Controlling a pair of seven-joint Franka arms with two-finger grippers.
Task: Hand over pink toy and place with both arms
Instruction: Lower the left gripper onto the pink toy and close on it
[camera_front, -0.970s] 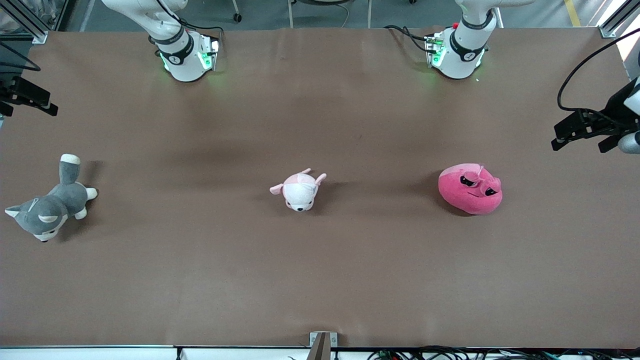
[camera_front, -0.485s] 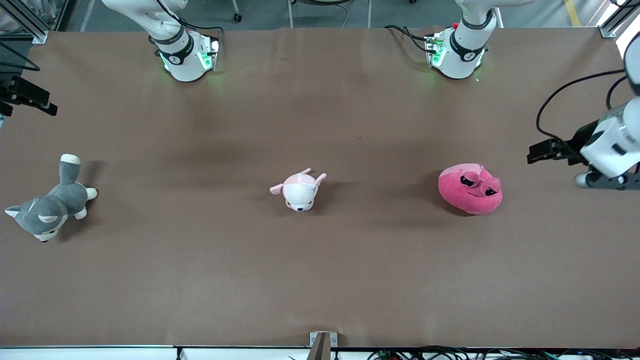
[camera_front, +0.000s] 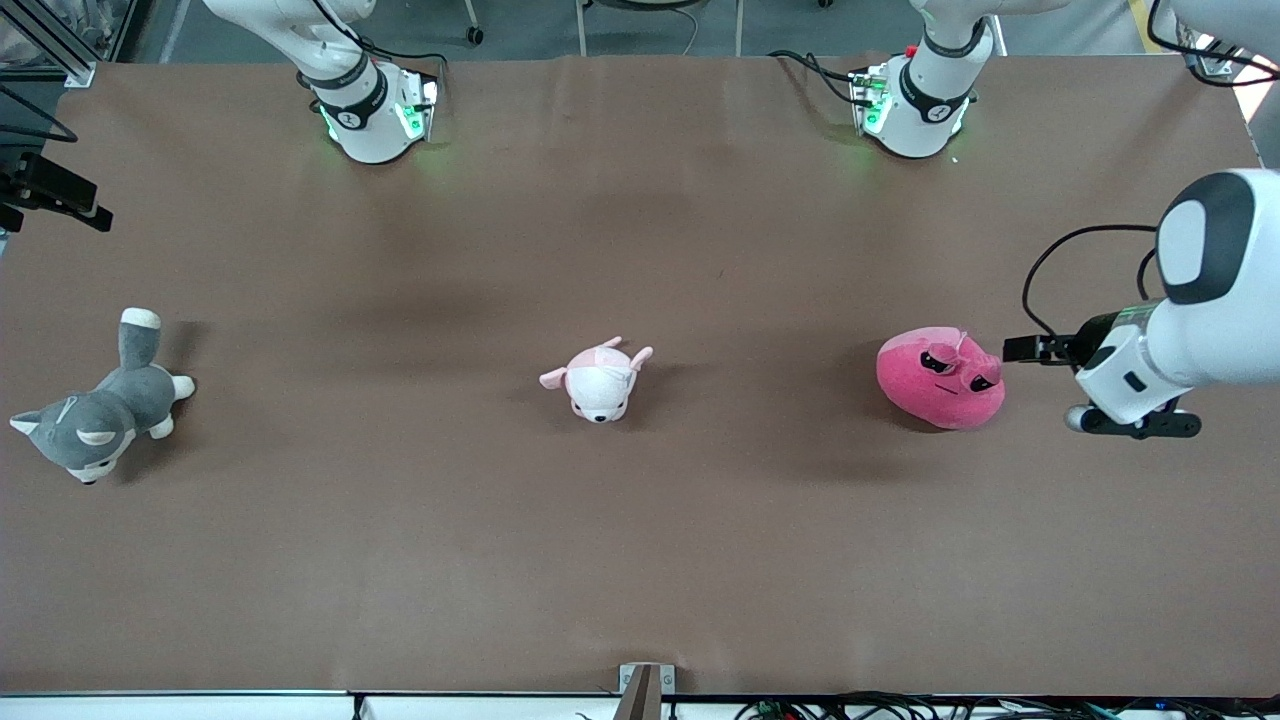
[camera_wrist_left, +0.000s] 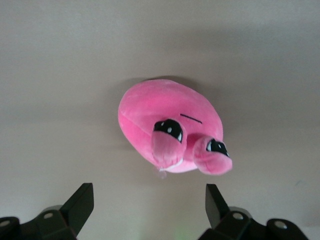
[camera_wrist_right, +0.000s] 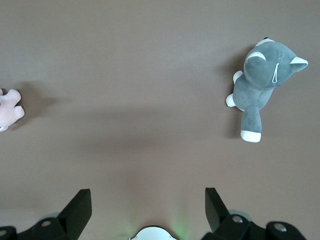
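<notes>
pink toy (camera_front: 940, 379) sits on the brown tabletop (camera_front: 640, 540) toward the left arm's end, lying free, nothing gripping it. Droopy black eyes and thin mouth line visible in the left wrist view (camera_wrist_left: 172, 126)

left tool (camera_front: 1025, 349) is in the air well above the toy, pointing at it. Fingers (camera_wrist_left: 80, 206) spread wide in the wrist view, toy centred ahead of the gap, no contact

white plush with pale-pink ears (camera_front: 598, 379) lies mid-tabletop, well apart from the pink toy, about level with it in the front view. Only an edge of it shows in the right wrist view (camera_wrist_right: 9, 109)

grey-and-white dog plush (camera_front: 100, 406) lies on its side at the right arm's end

right tool (camera_wrist_right: 147, 212) waits high above the tabletop at the right arm's end, fingers wide, holding nothing, looking down on the dog (camera_wrist_right: 261, 86)
</notes>
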